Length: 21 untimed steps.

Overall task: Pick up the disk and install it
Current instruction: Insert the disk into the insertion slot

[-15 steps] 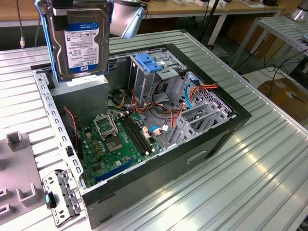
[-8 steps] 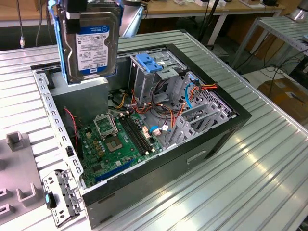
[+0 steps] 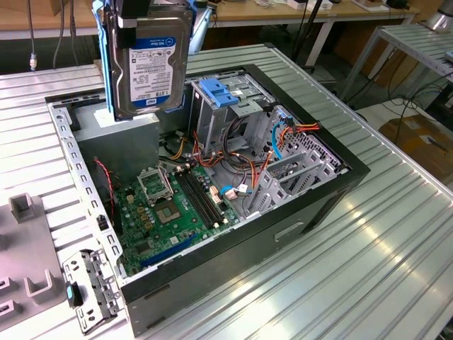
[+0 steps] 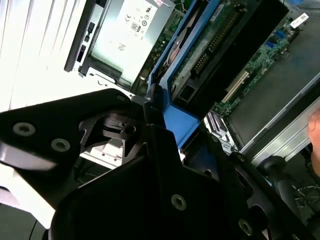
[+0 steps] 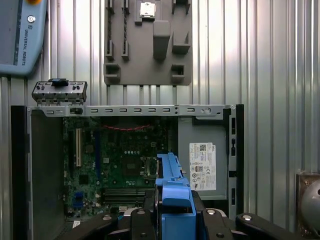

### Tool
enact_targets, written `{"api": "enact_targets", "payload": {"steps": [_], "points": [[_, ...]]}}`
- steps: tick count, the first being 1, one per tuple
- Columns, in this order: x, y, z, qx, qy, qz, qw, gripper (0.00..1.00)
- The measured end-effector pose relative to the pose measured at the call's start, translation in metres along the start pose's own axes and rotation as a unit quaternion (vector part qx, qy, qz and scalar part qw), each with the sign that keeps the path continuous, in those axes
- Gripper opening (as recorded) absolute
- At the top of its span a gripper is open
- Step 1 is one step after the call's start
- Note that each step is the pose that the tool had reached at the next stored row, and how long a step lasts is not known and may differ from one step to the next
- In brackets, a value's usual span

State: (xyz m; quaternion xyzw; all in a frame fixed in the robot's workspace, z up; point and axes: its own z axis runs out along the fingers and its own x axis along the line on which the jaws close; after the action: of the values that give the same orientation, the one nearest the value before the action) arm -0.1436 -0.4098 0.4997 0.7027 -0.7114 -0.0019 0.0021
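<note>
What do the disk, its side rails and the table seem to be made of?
The disk: silver-grey metal body with a dull sheen, and a white and blue label that looks like paper. Its side rails: probably plastic, smooth, evenly blue, with a moulded shape. The table: likely aluminium, ribbed and brushed, with bright reflections along the grooves.

Workshop: ribbed metal bench [image 3: 368, 269], cabled worktables [image 3: 354, 13] behind

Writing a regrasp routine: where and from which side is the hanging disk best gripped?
At its upper end, from above, pinching the two flat faces. The disk hangs upright over the open case, thin and flat, with blue rails on its narrow edges, so the thickness looks easiest to clamp; the gripper holds it that way.
</note>
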Motion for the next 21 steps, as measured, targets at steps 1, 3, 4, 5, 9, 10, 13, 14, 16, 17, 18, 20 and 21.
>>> {"api": "enact_targets", "payload": {"steps": [1, 3, 4, 5, 9, 10, 13, 14, 16, 17, 18, 20, 21], "points": [[0.0000, -0.0011, 0.0000, 0.0000, 0.0000, 0.000, 1.00000, 0.37], [0.0000, -0.0026, 0.0000, 0.0000, 0.0000, 0.000, 1.00000, 0.37], [0.0000, -0.0027, 0.0000, 0.0000, 0.0000, 0.000, 1.00000, 0.37], [0.0000, -0.0029, 0.0000, 0.0000, 0.0000, 0.000, 1.00000, 0.37], [0.0000, -0.0041, 0.0000, 0.0000, 0.0000, 0.000, 1.00000, 0.37], [0.0000, -0.0041, 0.0000, 0.0000, 0.0000, 0.000, 1.00000, 0.37], [0.0004, -0.0042, 0.0000, 0.0000, 0.0000, 0.000, 1.00000, 0.37], [0.0009, -0.0042, 0.0000, 0.0000, 0.0000, 0.000, 1.00000, 0.37], [0.0026, -0.0042, 0.0000, 0.0000, 0.0000, 0.000, 1.00000, 0.37], [0.0032, -0.0042, 0.0000, 0.0000, 0.0000, 0.000, 1.00000, 0.37], [0.0041, -0.0042, 0.0000, 0.0000, 0.0000, 0.000, 1.00000, 0.37], [0.0059, -0.0042, 0.0000, 0.0000, 0.0000, 0.000, 1.00000, 0.37], [0.0068, -0.0042, 0.0000, 0.0000, 0.0000, 0.000, 1.00000, 0.37]]}}
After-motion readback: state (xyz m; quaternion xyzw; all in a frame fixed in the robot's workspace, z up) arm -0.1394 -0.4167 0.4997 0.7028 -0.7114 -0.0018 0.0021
